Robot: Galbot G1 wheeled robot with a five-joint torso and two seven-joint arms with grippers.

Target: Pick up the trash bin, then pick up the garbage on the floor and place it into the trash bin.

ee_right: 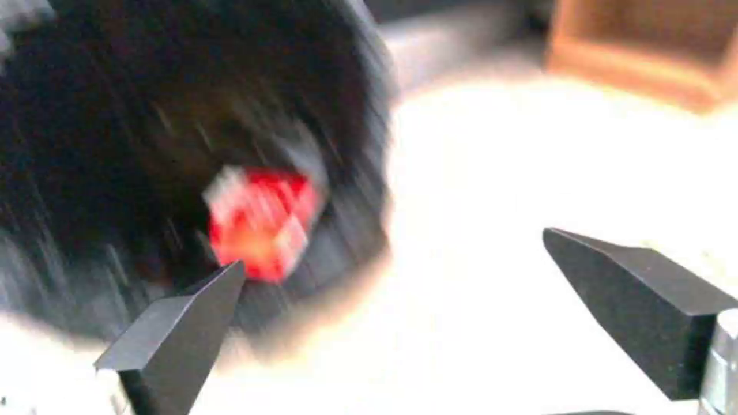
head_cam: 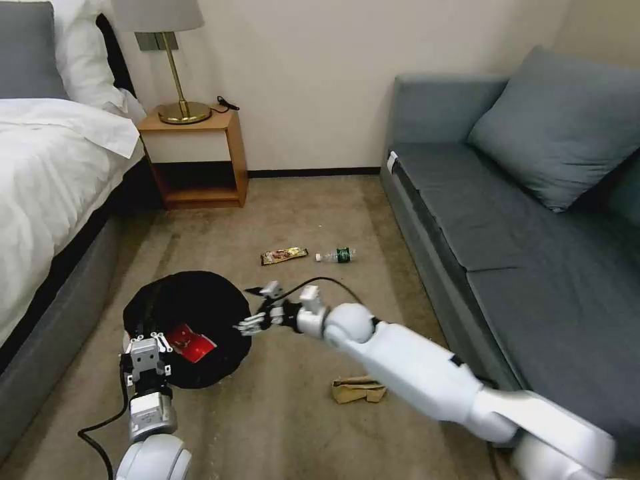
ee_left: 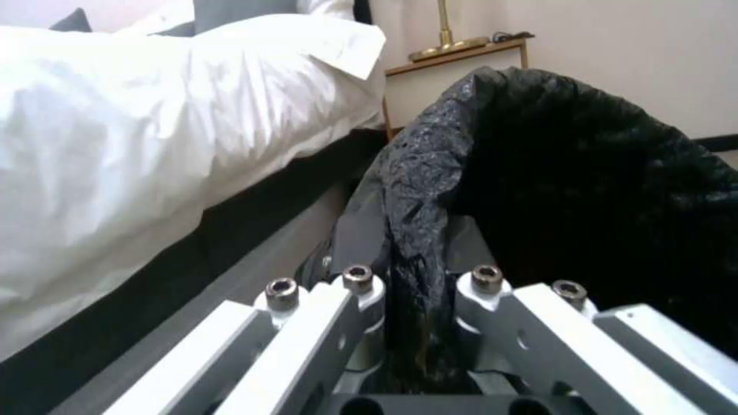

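While the left tool [head_cam: 148, 348] is clamped on the near rim of the trash bin [head_cam: 200, 300], pinching the black bag liner [ee_left: 419, 190], the bin sits on the carpet beside the bed [head_cam: 47, 173]. Inside it lies the red-and-white packet [head_cam: 190, 341]. At the bin's right edge the right tool [head_cam: 257, 313] has its fingers apart with nothing between them. On the carpet lie the brown paper bag [head_cam: 359, 389], snack wrapper [head_cam: 284, 255] and small bottle [head_cam: 337, 255].
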